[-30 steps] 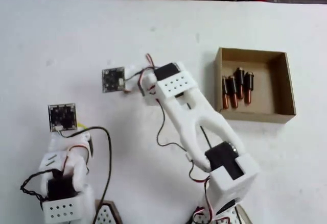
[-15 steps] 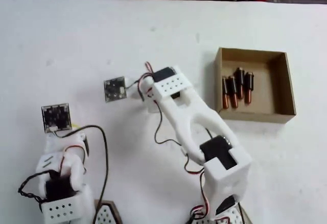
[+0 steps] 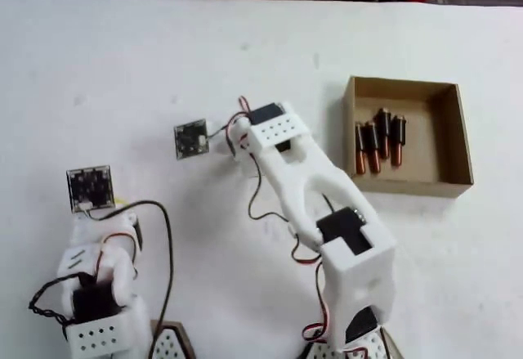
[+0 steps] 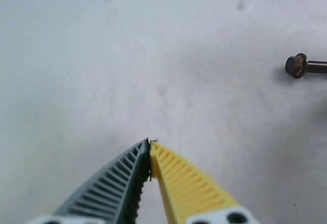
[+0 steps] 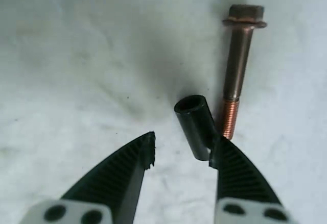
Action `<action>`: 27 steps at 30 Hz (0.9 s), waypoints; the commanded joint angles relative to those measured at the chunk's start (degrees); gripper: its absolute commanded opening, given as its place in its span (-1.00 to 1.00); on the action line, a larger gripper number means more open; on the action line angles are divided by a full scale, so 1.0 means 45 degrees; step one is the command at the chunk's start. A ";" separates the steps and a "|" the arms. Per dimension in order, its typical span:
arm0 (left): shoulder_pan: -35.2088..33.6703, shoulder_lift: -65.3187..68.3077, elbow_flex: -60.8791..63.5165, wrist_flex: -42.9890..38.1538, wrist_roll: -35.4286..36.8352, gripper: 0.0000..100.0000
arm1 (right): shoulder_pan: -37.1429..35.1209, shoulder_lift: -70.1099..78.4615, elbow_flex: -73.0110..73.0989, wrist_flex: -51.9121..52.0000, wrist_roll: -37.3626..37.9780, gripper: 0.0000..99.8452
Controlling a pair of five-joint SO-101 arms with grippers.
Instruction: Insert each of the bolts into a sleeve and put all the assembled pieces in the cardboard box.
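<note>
Looking down over the worktop (image 3: 122,48), I see the right arm (image 3: 302,179) as the one real mover. Across the last second its elbow has moved away from its base and its wrist has swivelled a little. The wrist end has stayed over the middle of the worktop, to the left of the cardboard box (image 3: 404,91). The left arm (image 3: 98,293) pulled in slightly a second ago and has sat folded near its base since. The box has not shifted, and four assembled pieces (image 3: 377,140) lie side by side in it.

In the right wrist view the right jaws are spread wide with nothing clamped. The bolt (image 5: 239,66) lies flat just beyond them, head pointing away. The black sleeve (image 5: 195,126) sits off-centre in the gap, its near end against the inner face of one finger and well apart from the other. The bolt's threaded end is just beside it. The left jaws are closed tip to tip on nothing, with a bolt head (image 4: 296,65) well apart from them on the worktop.

I read the small shift as lining up on a loose pair, not carrying anything. The bolt is not yet in its sleeve, so this pair is still to be assembled and boxed. With the sleeve hugging one finger, closing now could nudge it into the bolt.
</note>
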State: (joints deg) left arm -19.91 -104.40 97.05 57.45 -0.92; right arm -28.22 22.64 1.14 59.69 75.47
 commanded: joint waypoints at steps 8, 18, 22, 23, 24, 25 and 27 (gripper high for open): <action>-0.0107 -0.0127 -0.0020 -0.0039 -0.0098 -0.96 | 0.0147 0.1338 -0.2129 -0.0107 0.0156 -0.67; -0.0107 -0.0127 -0.0020 -0.0059 -0.0117 -0.96 | 0.0107 0.1983 -0.2325 -0.0088 0.0098 -0.85; -0.0107 -0.0127 -0.0020 -0.0059 -0.0117 -0.96 | -0.0088 0.1983 -0.2344 0.0147 0.0078 -0.95; -0.0107 -0.0127 -0.0020 -0.0059 -0.0117 -0.96 | -0.0107 0.1963 -0.2364 0.0381 0.0078 -0.95; -0.0107 -0.0127 -0.0020 -0.0059 -0.0117 -0.96 | -0.0225 0.1885 -0.2364 0.0615 0.0078 -0.96; -0.0107 -0.0127 -0.0020 -0.0059 -0.0117 -0.96 | -0.0303 0.1729 -0.2344 0.0850 0.0078 -0.96; -0.0107 -0.0127 -0.0020 -0.0059 -0.0117 -0.96 | -0.0420 0.1280 -0.2286 0.1358 0.0059 -0.96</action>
State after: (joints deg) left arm -19.91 -104.40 97.05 57.45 -0.92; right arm -28.40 31.43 -8.79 62.51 75.56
